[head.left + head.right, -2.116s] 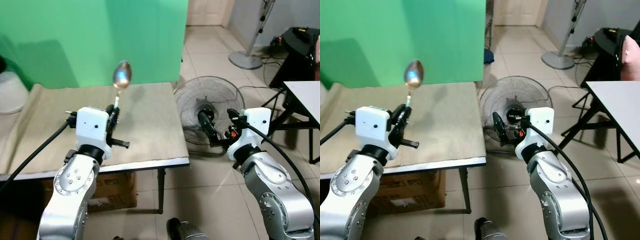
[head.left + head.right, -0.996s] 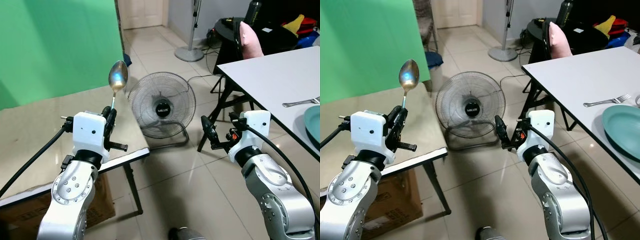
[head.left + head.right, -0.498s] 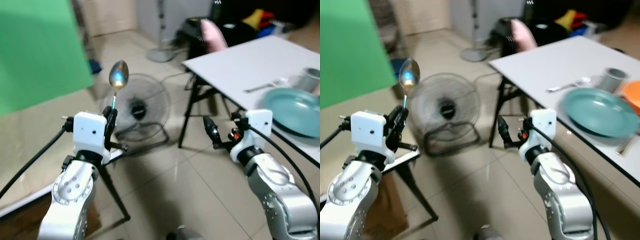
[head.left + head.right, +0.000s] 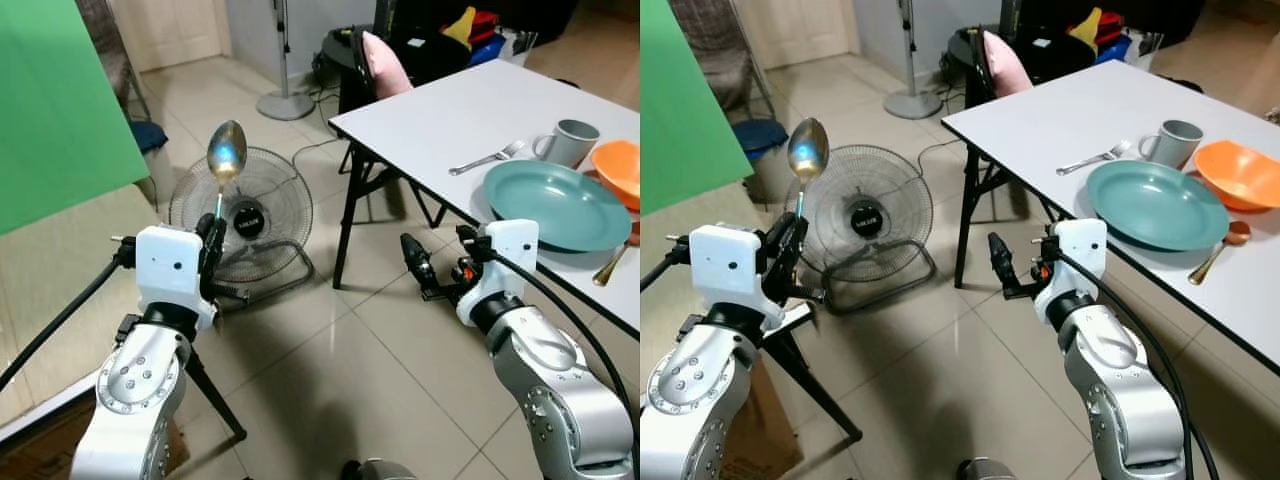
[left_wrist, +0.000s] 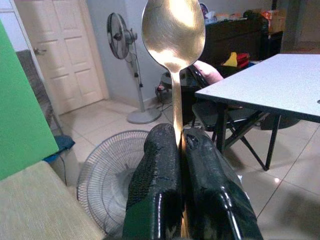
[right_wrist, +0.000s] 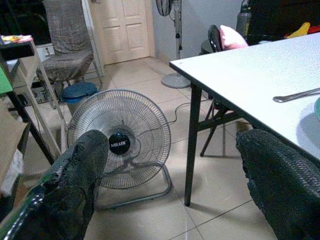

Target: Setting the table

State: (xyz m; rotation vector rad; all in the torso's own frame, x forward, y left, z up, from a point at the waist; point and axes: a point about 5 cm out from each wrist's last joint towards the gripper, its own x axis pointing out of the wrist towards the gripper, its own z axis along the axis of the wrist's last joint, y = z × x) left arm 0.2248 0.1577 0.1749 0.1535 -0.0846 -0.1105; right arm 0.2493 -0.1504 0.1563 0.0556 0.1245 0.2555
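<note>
My left gripper (image 4: 212, 228) is shut on the handle of a metal spoon (image 4: 226, 152), which stands upright with its bowl on top; the left wrist view shows the fingers (image 5: 160, 165) pinched around the spoon (image 5: 173, 30). My right gripper (image 4: 418, 266) is open and holds nothing, just off the near edge of the white table (image 4: 1060, 110). On that table lie a teal plate (image 4: 1155, 203), a fork (image 4: 1095, 157), a grey mug (image 4: 1175, 143), an orange bowl (image 4: 1245, 172) and a gold spoon (image 4: 1220, 248).
A floor fan (image 4: 865, 215) stands on the tiles between the white table and the cloth-covered table (image 4: 60, 270) at my left. Behind are a green screen (image 4: 50, 90), a chair with a pink cushion (image 4: 1000, 50) and a standing fan (image 4: 910, 100).
The whole view has swung right, from the cloth-covered table to the white table with the dishes. Both arms keep their pose; the spoon stays in the left gripper.
</note>
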